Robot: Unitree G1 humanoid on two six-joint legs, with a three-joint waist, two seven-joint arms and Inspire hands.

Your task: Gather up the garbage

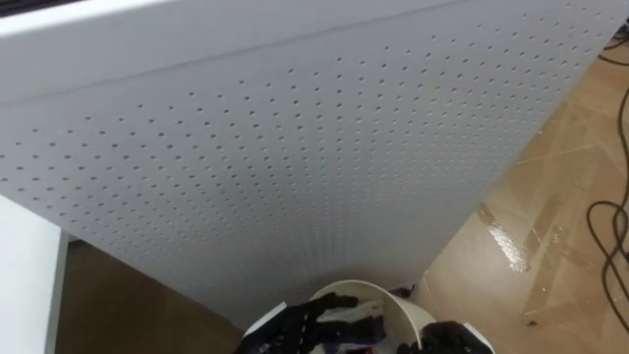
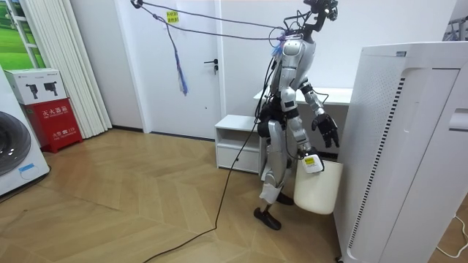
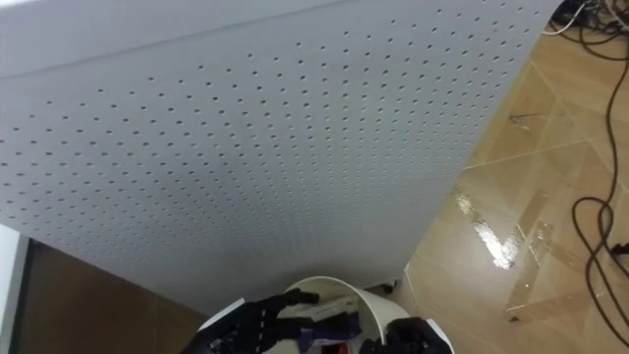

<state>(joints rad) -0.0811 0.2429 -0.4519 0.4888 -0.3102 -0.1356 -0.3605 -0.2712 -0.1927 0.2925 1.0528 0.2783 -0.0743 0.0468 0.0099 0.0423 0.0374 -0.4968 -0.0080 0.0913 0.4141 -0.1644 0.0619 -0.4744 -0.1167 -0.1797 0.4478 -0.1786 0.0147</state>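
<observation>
A white bin sits at the bottom of the eye views with dark and purple scraps inside. My left hand hovers over its opening, fingers spread and holding nothing. My right hand is at the bin's right rim. In the room view I stand facing a tall white unit. The bin hangs off the floor from my right hand, and the left hand is raised above it.
A tall white perforated unit stands close in front of me. Black cables lie on the wooden floor to my right. A low white cabinet stands behind me, and a white edge at my left.
</observation>
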